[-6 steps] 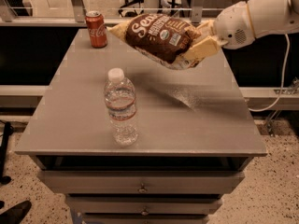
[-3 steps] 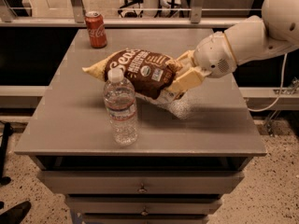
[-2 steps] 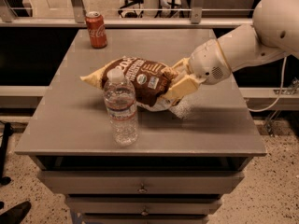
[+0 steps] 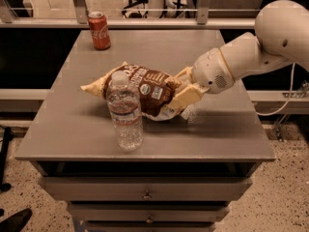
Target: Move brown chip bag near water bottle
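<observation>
Brown chip bag (image 4: 147, 90) hangs low just behind the water bottle (image 4: 124, 111), held by its right end so its body swings in close to the target; the gripper (image 4: 180, 88) is opening to let go of that end, reaching in from the right over the table (image 4: 217, 134). Soda can (image 4: 100, 30) sits well back. Moments ago the bag rode higher; now it's dropped lower, nearly down

brown chip bag (image 4: 149, 88) tilted just behind upright clear water bottle (image 4: 124, 112), hand (image 4: 182, 96) releasing one end
</observation>
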You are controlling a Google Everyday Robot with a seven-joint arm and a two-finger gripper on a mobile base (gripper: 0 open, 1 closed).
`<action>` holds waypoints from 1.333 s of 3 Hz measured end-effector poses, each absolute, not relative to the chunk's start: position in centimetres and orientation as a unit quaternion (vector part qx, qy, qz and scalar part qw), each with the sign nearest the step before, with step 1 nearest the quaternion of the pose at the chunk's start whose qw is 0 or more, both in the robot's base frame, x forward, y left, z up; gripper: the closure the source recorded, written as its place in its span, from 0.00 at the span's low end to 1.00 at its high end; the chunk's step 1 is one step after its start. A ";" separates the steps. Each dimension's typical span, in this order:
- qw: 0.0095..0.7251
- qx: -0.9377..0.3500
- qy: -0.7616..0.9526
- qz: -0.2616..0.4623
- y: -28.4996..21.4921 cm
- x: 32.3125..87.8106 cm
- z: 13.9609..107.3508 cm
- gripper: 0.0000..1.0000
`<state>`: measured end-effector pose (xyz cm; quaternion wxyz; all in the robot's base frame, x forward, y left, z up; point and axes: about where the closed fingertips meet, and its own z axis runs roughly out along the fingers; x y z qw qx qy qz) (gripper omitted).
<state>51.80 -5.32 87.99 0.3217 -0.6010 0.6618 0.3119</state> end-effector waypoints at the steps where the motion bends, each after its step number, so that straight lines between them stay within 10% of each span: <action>1: 0.316 -0.602 0.664 0.311 -5.5 51.6 87.7 0.52; 3: 0.307 -0.599 0.670 0.312 -5.9 51.3 87.2 0.06; 4: 0.305 -0.598 0.673 0.312 -6.1 51.2 87.0 0.00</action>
